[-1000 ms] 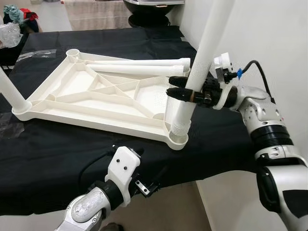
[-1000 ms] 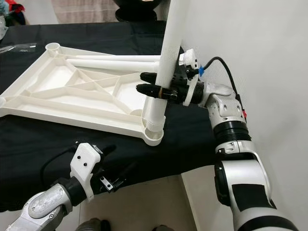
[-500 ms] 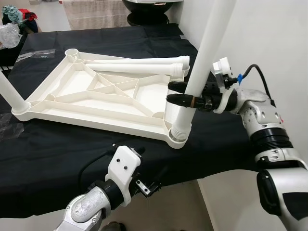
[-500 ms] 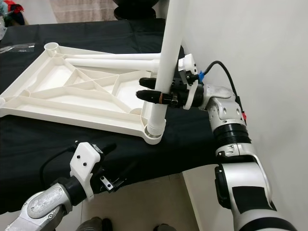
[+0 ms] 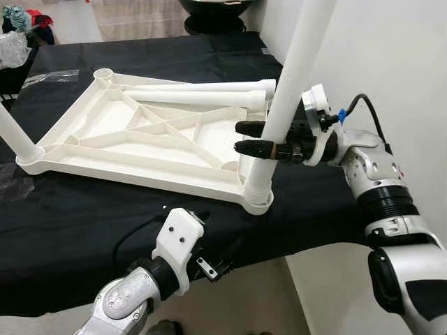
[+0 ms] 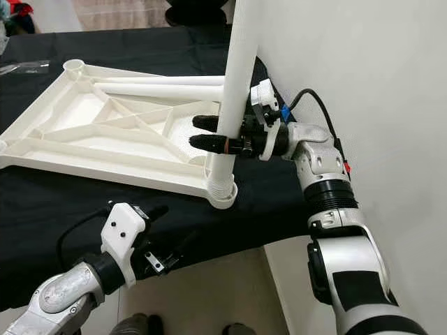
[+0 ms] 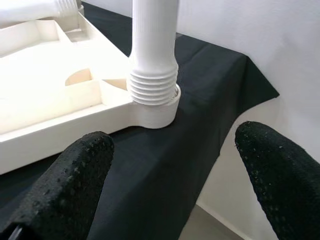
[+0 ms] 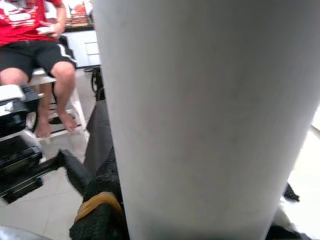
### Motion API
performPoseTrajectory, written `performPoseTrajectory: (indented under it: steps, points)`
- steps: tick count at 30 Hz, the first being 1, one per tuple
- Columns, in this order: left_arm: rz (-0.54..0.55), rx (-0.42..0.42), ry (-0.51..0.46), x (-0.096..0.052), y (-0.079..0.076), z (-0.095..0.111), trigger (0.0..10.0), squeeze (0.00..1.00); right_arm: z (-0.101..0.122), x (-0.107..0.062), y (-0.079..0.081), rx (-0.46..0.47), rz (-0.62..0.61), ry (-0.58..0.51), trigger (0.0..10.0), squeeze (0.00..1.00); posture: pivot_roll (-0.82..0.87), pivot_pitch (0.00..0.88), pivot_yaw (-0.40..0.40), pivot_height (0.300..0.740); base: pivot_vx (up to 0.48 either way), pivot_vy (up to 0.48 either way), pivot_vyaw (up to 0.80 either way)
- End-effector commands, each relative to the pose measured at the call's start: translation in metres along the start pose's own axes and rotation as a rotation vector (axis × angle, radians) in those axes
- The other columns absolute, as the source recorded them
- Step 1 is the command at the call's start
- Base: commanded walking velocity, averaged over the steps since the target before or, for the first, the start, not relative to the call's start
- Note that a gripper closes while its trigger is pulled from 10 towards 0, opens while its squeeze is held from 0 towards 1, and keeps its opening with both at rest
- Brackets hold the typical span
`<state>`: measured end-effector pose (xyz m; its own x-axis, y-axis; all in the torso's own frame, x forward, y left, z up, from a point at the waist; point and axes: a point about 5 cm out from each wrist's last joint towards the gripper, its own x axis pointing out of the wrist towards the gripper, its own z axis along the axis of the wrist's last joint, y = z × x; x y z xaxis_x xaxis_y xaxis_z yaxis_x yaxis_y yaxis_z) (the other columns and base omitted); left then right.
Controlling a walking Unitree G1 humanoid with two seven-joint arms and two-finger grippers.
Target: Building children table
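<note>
The white table top [image 5: 140, 146] lies upside down on a black-covered table [image 5: 70, 230]. At its near right corner socket [image 5: 257, 202] stands a white leg [image 5: 293, 70], tilted slightly right, its threaded end [image 7: 152, 85] sitting in the socket. My right gripper [image 5: 241, 137] is shut on this leg a little above the thread, one finger on each side. My left gripper [image 7: 170, 175] is held open above the table's front edge, holding nothing. Another leg [image 5: 14, 132] stands in the near left corner. Two loose legs [image 5: 202, 94] lie across the far side of the top.
A white wall [image 5: 391, 56] runs close along the table's right side. A crumpled plastic bag [image 5: 14, 49] sits at the far left. A seated person in a red shirt [image 8: 30, 30] appears in the right wrist view. Bare floor lies below the front edge.
My right gripper has shifted a little to the left and its wrist has turned around the leg. The leg stays in the corner socket. The left arm has hardly moved.
</note>
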<state>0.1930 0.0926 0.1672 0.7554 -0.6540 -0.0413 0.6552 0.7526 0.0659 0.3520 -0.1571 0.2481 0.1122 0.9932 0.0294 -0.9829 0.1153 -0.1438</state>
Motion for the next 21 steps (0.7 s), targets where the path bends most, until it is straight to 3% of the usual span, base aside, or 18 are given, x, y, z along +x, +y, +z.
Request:
performPoseTrajectory:
  steps: [1,21]
  points:
    - [-0.012,-0.002,0.011,-0.0012,0.0,-0.0011,10.0,0.0,-0.01,-0.0038,0.0056,0.039,0.038,0.033,10.0,0.0,0.08,0.179,-0.045,0.74,0.0,0.0,0.0]
    - [-0.01,0.011,0.011,-0.0009,0.0016,0.0006,10.0,0.0,-0.0086,-0.0098,0.0009,0.009,-0.007,0.07,10.0,0.0,0.09,0.179,-0.042,0.74,0.0,0.0,0.0]
